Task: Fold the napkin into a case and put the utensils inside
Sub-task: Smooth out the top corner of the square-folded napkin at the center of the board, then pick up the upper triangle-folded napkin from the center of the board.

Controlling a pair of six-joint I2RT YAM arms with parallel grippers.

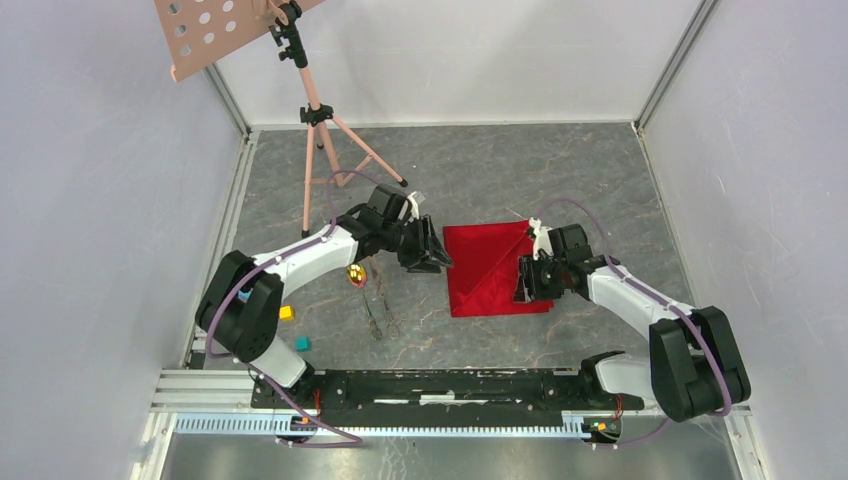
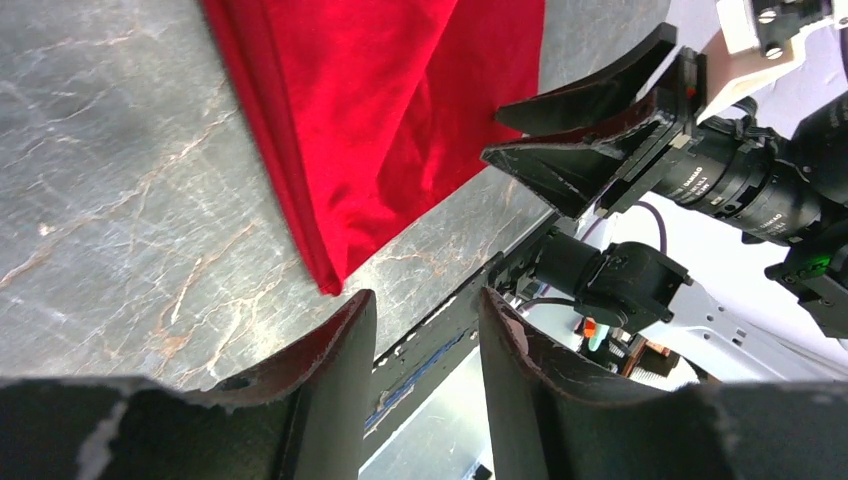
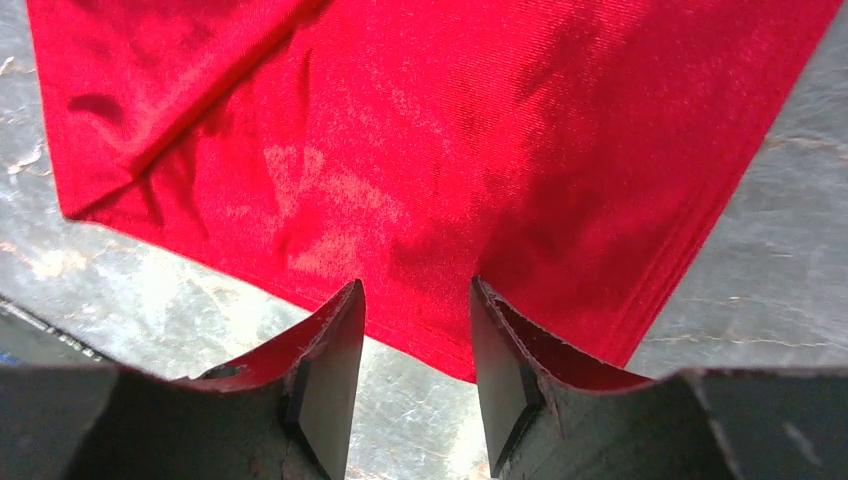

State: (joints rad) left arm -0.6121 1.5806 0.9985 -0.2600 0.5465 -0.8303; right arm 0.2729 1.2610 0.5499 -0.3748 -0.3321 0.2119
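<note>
The red napkin (image 1: 490, 270) lies folded flat at mid-table with a diagonal crease across it. My left gripper (image 1: 432, 258) stands open at its left edge with nothing between the fingers. In the left wrist view a napkin (image 2: 400, 130) corner lies just ahead of the left gripper (image 2: 425, 300). My right gripper (image 1: 525, 280) is open at the cloth's right edge. In the right wrist view the right gripper (image 3: 415, 290) hovers over the napkin (image 3: 450, 150) border and grips nothing. The utensils lie left of the cloth: a gold spoon (image 1: 355, 274) and thin dark pieces (image 1: 378, 312).
A pink tripod stand (image 1: 320, 150) with a perforated board stands at the back left. Small yellow (image 1: 286, 313) and teal (image 1: 302, 343) blocks lie near the left arm's base. White walls enclose the table on three sides. The black rail (image 1: 450, 385) runs along the near edge.
</note>
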